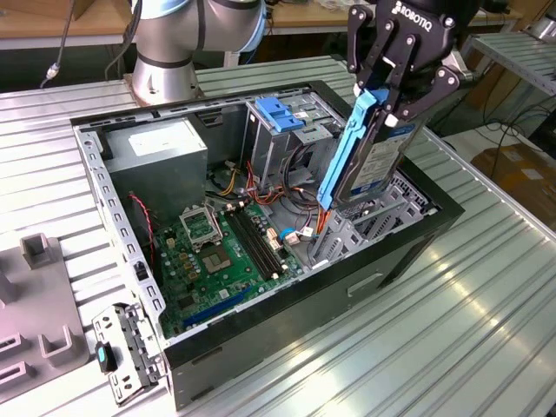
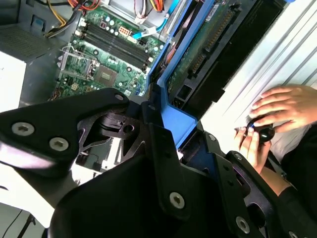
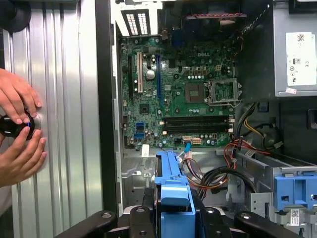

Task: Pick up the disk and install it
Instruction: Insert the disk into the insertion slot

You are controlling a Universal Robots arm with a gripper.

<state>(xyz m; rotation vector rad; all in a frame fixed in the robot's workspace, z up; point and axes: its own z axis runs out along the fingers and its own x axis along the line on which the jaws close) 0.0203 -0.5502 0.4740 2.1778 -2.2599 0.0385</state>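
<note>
The hand [image 1: 395,102] grips the disk [image 1: 380,163] firmly, tilted above the computer case [image 1: 287,334]; fitting it well likely means squaring it with the case's bay [image 1: 369,228].

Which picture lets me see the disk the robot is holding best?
The exterior view: the disk hangs tilted on edge in the gripper over the open computer case. Both wrist views catch its blue carrier edge close up.

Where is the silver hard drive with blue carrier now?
The silver hard drive, gripped by the black gripper, hangs tilted over the metal drive bay at the exterior view's right of the open black computer case.
</note>
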